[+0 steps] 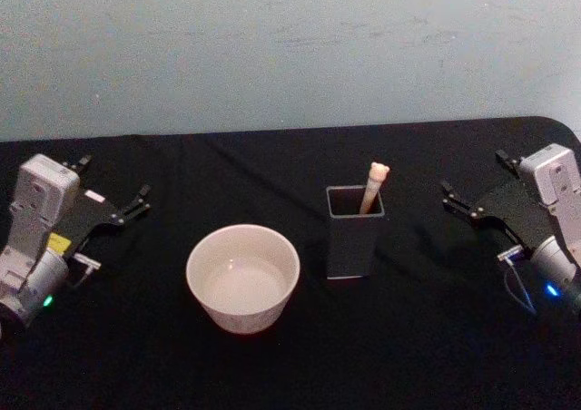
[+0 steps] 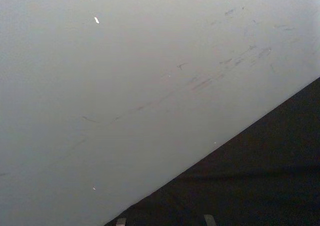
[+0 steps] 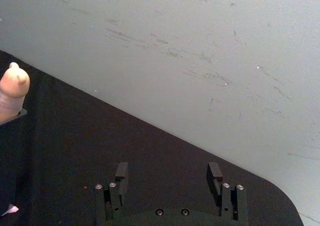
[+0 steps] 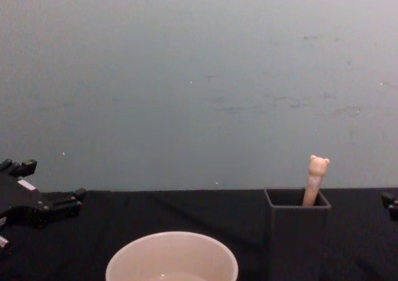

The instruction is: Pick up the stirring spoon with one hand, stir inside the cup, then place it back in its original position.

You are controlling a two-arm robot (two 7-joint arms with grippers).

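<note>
Head view shows the stirring spoon (image 1: 373,185) standing bear-head up in the dark grey holder (image 1: 354,242), just right of the cup (image 1: 243,278). Well apart to its right rests the right gripper (image 1: 473,173), and far left the left gripper (image 1: 113,178); both have their jaws spread and hold nothing.

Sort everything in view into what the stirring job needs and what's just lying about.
Job: stirring spoon, cup, dark holder, left tool and right tool, both open, parked either side.
Just there: black table, grey wall.
</note>
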